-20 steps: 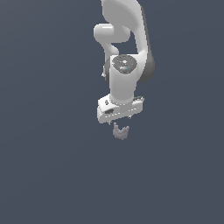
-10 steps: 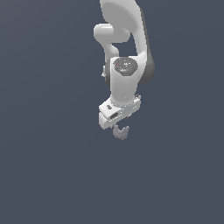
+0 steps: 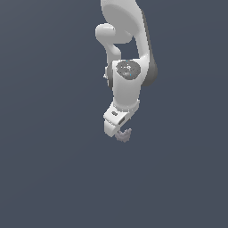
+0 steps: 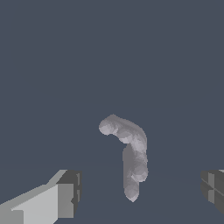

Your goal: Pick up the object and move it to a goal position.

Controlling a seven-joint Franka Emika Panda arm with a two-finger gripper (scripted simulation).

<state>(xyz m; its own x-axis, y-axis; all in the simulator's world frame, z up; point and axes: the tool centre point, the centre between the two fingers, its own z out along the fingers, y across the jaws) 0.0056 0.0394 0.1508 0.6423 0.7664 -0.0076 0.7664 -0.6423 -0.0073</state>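
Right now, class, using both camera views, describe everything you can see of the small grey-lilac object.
The object is a small, pale grey-lilac, matte, lumpy piece, bent like a hook, with one thick limb and one curving off. It lies between the open gripper fingers, neither visibly touching it in the wrist view. In the exterior view it sits just below the white hand; whether it rests on the dark ground cannot be told.

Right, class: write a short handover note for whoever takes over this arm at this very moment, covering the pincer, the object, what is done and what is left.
Pincer: open, fingers wide apart, nothing held.
Object: the small pale grey-lilac lumpy piece sits between the two fingers in the wrist view, touching neither. In the exterior view it shows just below the glossy white pincer.
Done: the arm is positioned over the piece.
Left: close on it, lift, carry to the goal. No goal marker shows in either view.
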